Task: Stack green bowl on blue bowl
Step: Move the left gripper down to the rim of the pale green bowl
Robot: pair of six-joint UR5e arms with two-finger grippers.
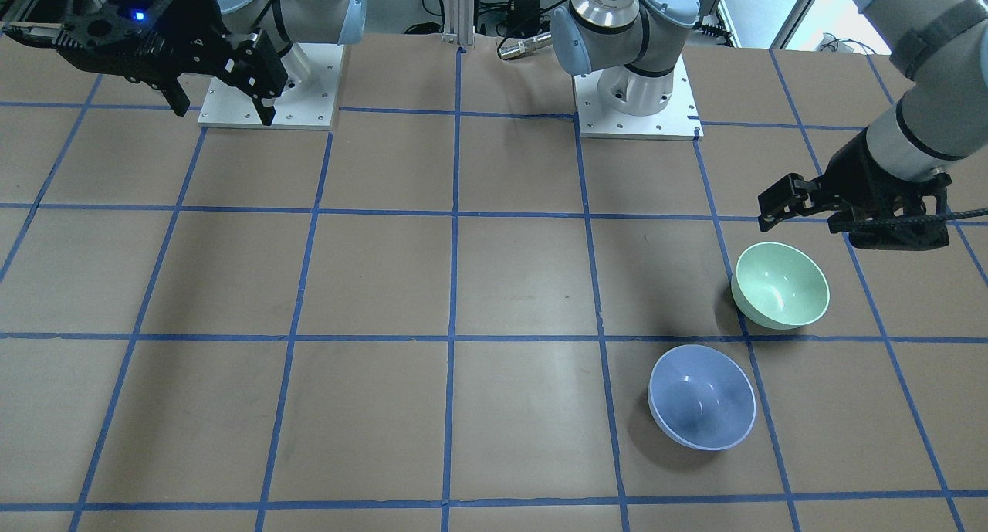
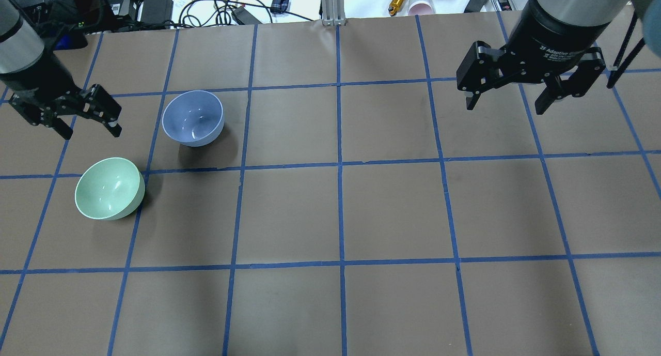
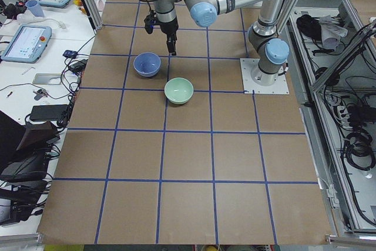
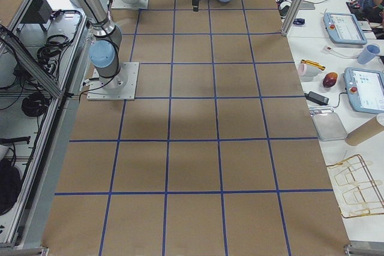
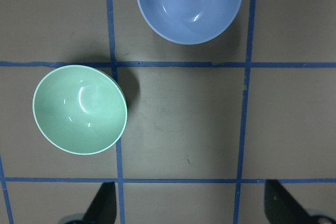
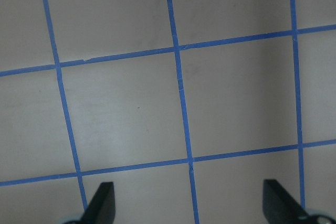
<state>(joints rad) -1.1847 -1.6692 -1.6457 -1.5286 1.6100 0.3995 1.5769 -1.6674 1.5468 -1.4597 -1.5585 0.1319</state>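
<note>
Mint-green bowl (image 2: 109,188), lavender-blue bowl (image 2: 192,118), blue-gridded brown table (image 2: 392,211)

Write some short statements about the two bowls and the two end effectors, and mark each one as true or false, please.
1. The green bowl sits inside the blue bowl. False: they stand apart on the table, not touching.
2. The left end effector is open and holds nothing. True.
3. The blue bowl lies upside down. False: both bowls have the opening upward.
4. The right end effector is open above bare table, far from both bowls. True.
5. Both bowls are on the robot's right side of the table. False: they are on its left side, near the left end effector.
</note>
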